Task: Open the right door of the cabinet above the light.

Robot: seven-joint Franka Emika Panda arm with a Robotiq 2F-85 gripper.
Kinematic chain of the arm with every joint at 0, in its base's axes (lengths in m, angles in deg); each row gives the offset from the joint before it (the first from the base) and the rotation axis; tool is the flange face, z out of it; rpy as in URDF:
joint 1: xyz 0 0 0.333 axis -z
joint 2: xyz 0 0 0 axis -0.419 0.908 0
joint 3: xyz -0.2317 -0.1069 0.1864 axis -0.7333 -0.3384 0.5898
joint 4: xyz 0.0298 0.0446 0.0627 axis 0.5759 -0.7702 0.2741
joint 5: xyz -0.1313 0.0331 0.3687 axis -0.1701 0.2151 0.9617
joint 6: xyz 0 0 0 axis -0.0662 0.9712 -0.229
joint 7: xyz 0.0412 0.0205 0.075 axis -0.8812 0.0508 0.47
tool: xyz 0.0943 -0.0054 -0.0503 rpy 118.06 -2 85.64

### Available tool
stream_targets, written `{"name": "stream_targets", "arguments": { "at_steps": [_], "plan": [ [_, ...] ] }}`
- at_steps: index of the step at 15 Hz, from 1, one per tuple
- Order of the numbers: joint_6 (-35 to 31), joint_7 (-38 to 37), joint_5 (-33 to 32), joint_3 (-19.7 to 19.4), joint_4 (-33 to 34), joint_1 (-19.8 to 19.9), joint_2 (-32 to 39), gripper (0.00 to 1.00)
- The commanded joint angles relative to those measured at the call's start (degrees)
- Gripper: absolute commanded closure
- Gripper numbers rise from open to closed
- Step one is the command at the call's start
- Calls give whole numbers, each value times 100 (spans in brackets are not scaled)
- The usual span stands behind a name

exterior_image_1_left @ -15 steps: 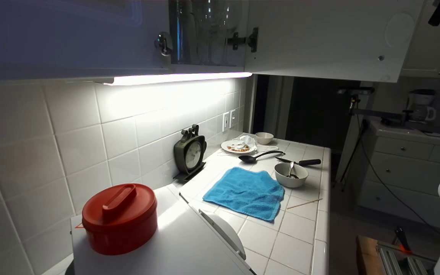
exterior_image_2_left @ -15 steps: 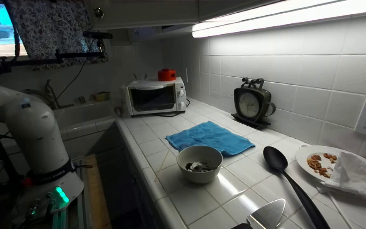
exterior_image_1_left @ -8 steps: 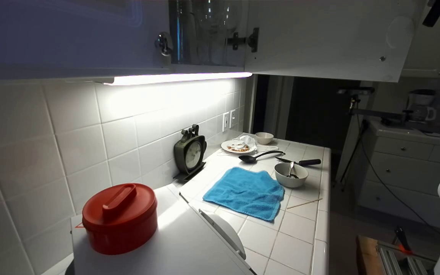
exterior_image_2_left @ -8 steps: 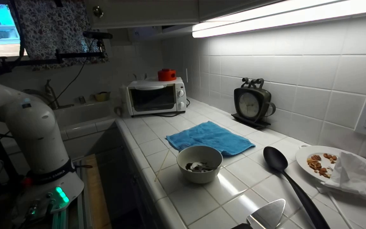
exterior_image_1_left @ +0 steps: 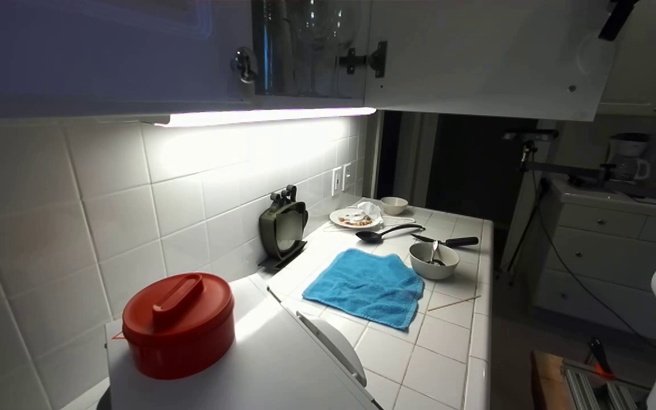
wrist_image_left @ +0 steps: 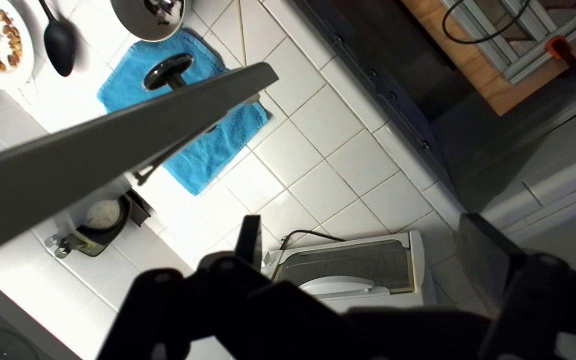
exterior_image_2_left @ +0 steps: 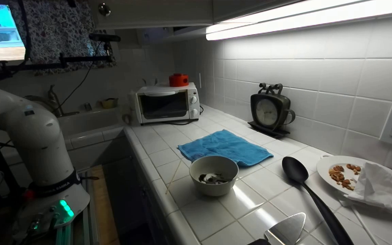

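Note:
The cabinet (exterior_image_1_left: 310, 102) is above the long glowing light (exterior_image_1_left: 271, 117), which also shows in an exterior view (exterior_image_2_left: 311, 17). Its right door stands wide open in both exterior views, inner face here (exterior_image_1_left: 487, 57), front with knob here (exterior_image_2_left: 155, 13). In the wrist view the right door (wrist_image_left: 118, 135) is a long grey slab seen nearly edge-on, with its dark knob (wrist_image_left: 168, 70) on the far face. My gripper (wrist_image_left: 363, 220) is spread wide, nothing between its fingers, on the door's inner side. A dark gripper part (exterior_image_1_left: 618, 20) shows at the top of an exterior view; the rest is out of frame.
The twin door (exterior_image_1_left: 106, 57) is shut, with glassware (exterior_image_1_left: 314, 45) beside it inside. Below are a toaster oven (exterior_image_2_left: 165, 102) with a red pot (exterior_image_2_left: 179, 80), a clock-like scale (exterior_image_2_left: 271, 109), a blue towel (exterior_image_2_left: 223, 146), a bowl (exterior_image_2_left: 213, 175) and utensils.
The dark gripper part has moved left in an exterior view, across the door's inner face. The right door has swung slightly further open. Counter objects have not moved.

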Motion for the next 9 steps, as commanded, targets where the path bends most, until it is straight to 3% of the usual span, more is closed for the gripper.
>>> {"name": "stream_targets", "arguments": {
  "at_steps": [1, 9],
  "plan": [
    [153, 244, -290, -127, 92, -98, -6, 0],
    [285, 473, -848, -390, 44, -27, -131, 0]
  ]
}}
